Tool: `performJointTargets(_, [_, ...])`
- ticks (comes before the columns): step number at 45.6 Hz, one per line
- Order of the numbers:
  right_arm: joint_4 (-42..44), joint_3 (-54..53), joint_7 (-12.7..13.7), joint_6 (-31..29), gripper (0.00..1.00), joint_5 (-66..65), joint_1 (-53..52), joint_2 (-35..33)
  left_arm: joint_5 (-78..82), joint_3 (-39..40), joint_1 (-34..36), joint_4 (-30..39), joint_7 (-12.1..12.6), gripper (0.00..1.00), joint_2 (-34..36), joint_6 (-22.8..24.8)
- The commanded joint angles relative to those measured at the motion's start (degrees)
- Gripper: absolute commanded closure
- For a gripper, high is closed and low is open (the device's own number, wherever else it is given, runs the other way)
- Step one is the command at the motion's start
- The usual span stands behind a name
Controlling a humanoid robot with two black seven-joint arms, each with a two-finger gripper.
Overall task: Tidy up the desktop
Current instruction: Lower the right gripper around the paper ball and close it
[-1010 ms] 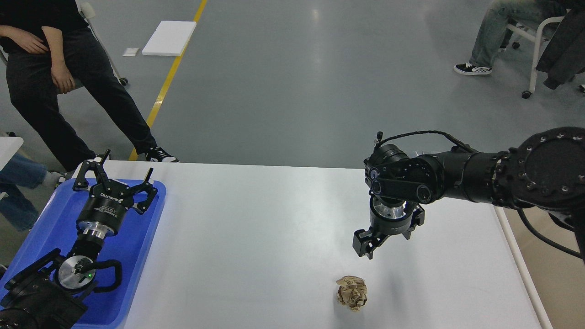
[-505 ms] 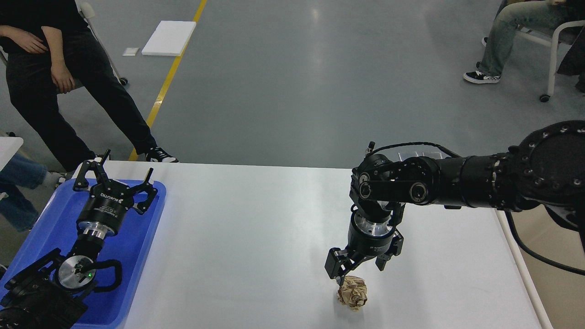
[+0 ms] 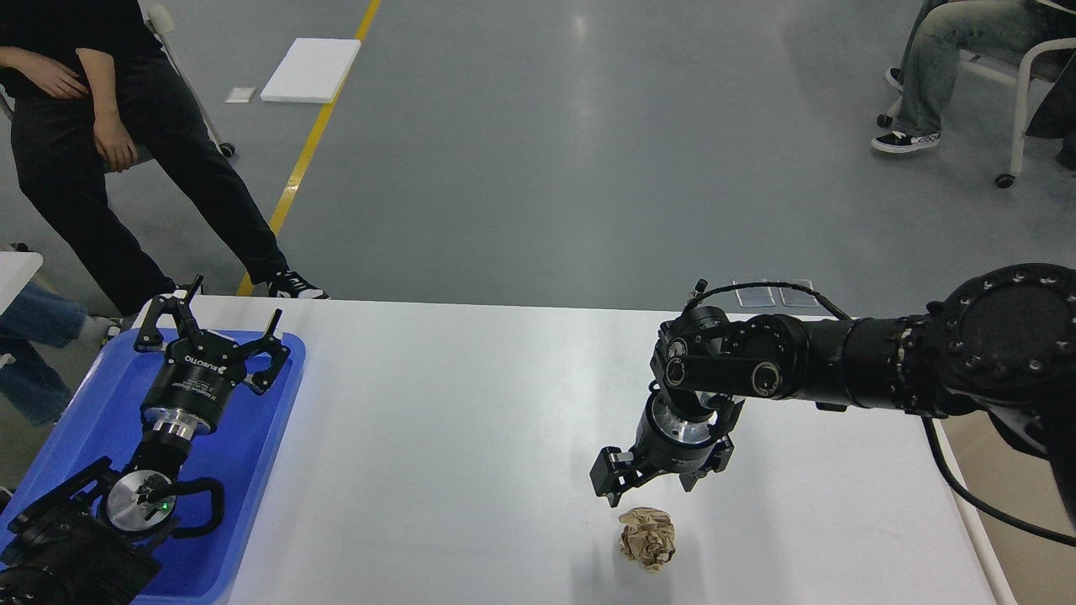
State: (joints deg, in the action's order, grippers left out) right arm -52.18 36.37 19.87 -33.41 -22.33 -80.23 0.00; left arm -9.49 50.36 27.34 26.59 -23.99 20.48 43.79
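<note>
The desktop [image 3: 471, 420], a white surface with rounded corners, fills the lower half of the frame. A blue tray [image 3: 252, 470] lies on its left end. A crumpled brown paper ball [image 3: 647, 539] rests on the surface at lower centre-right, apart from everything else. Beyond the surface is grey floor with a yellow line [image 3: 315, 134] and a white board [image 3: 311, 70] at upper left. A seated person [image 3: 109, 143] occupies the upper left corner; a seated person [image 3: 950, 59] is at upper right.

The right gripper [image 3: 651, 486] points downward just above and slightly left of the paper ball, fingers [image 3: 607, 479] spread and released, not touching it. The right arm enters horizontally from the right edge. The left gripper [image 3: 214, 323] sits over the tray, pointing toward the top of the frame, fingers spread wide and empty.
</note>
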Motion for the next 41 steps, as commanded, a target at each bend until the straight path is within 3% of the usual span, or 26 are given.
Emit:
performJointTargets(1, [-0.20,-0.42,0.00,5.10,0.00,-2.01,2.62,0.00,0.00,0.00,0.00,0.04,0.00,0.01,0.00,0.07])
performJointTargets(41, [-1.52,1.16,0.09,6.25,0.00,-1.93,3.50,0.00,0.00,0.00,0.00,0.04,0.00,0.01,0.00,-0.02])
